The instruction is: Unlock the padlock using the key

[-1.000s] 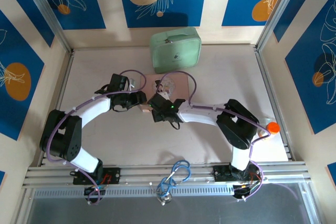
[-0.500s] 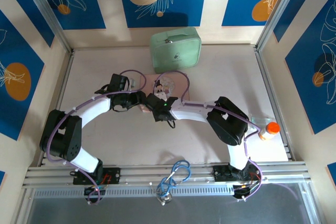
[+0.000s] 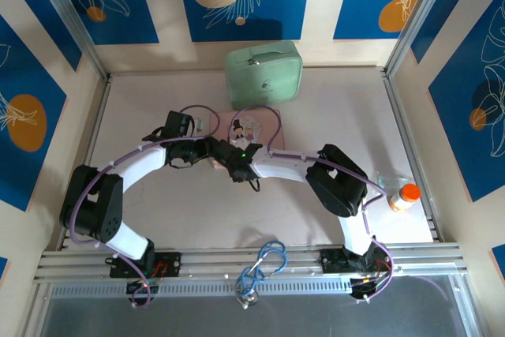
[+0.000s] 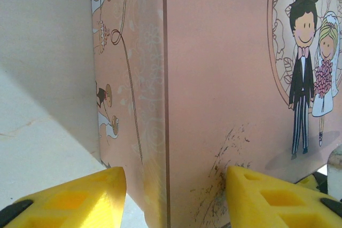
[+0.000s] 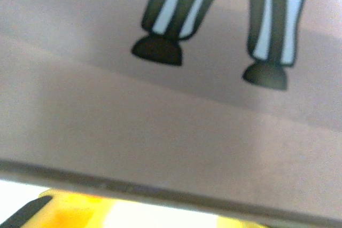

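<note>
Left gripper [image 4: 172, 177]: jaws spread, straddling a corner edge of the pink case [image 4: 214, 52], mid-tabletop toward the far edge.
Right gripper [image 3: 230, 159]: nose against the case face; jaws' state, cannot tell.
Padlock: too small to make out, probably at the case between both grippers.
Risk: unclamped, the case may slide under a push, misaligning the key.

Pink case [image 4: 214, 78], cartoon couple; yellow left claw [image 4: 175, 185]

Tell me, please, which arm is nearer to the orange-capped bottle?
Right. The right arm bends just left of the bottle; the left arm lies much farther left.
</note>
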Controlling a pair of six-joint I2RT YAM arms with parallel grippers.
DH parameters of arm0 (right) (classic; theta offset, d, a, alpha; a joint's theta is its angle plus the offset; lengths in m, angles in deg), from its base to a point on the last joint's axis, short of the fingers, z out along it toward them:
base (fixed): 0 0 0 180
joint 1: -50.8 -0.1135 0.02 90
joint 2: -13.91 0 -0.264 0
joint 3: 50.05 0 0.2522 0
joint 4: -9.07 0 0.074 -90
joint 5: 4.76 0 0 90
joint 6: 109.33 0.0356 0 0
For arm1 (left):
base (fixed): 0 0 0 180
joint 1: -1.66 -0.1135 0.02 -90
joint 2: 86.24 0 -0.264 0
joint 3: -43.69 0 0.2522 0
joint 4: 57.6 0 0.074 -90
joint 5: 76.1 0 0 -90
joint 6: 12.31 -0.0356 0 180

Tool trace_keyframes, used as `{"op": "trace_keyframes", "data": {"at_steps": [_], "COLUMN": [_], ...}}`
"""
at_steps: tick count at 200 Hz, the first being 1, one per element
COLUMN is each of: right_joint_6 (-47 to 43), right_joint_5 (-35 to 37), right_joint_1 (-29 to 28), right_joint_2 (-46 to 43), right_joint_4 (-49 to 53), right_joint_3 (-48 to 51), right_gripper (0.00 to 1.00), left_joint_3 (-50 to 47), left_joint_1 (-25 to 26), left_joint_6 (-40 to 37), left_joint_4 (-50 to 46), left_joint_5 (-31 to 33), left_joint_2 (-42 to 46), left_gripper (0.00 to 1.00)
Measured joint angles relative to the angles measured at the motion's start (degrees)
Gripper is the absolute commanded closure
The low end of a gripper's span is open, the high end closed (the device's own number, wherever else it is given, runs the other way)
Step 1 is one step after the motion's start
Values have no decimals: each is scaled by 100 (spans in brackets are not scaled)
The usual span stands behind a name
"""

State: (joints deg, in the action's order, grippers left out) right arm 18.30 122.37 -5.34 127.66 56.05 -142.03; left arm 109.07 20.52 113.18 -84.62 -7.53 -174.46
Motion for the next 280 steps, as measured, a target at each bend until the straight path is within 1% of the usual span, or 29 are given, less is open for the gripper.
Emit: {"op": "trace_keyframes", "data": {"at_steps": [31, 53, 64, 91, 99, 105, 114, 129, 135, 155, 171, 199, 280], "right_joint_6": [142, 267, 337, 380, 369, 363, 361, 293, 293, 240, 162, 131, 44], "right_joint_5": [2, -7, -26, -98, -111, -116, -127, -136, -136, -153, -164, -170, -162], "right_joint_1": [-15, -15, -15, -39, -55, -63, -76, -118, -136, -162, -160, -153, -111], "right_joint_2": [79, 140, 173, 181, 160, 116, 22, -164, -236, -374, -380, -280, -109], "right_joint_4": [254, 529, 647, 754, 702, 643, 581, 487, 433, 214, 70, 52, 79], "right_joint_3": [-179, -334, -407, -417, -385, -319, -199, -17, 35, 122, 122, 61, -22], "right_gripper": [74, 75, 71, 52, 49, 49, 54, 70, 74, 84, 88, 92, 92], "left_joint_3": [0, 0, 0, 0, 0, 0, 0, 0, 0, 0, 0, 0, 0], "left_joint_1": [0, 0, 0, 2, 0, 0, 2, 0, 0, 0, 2, 0, 0], "left_joint_6": [2, 2, 2, 2, 2, 2, 2, 2, 2, 2, 2, 0, 2], "left_joint_4": [0, -2, -2, -2, -2, -2, -4, -4, -7, -7, -7, -7, -7], "left_joint_5": [0, 2, 2, 2, 2, 0, 0, 2, 2, 0, 0, 0, 0], "left_joint_2": [2, 4, 4, 4, 4, 4, 4, 4, 4, 4, 4, 4, 4], "left_gripper": [49, 49, 49, 50, 49, 49, 49, 50, 49, 50, 50, 50, 50]}}
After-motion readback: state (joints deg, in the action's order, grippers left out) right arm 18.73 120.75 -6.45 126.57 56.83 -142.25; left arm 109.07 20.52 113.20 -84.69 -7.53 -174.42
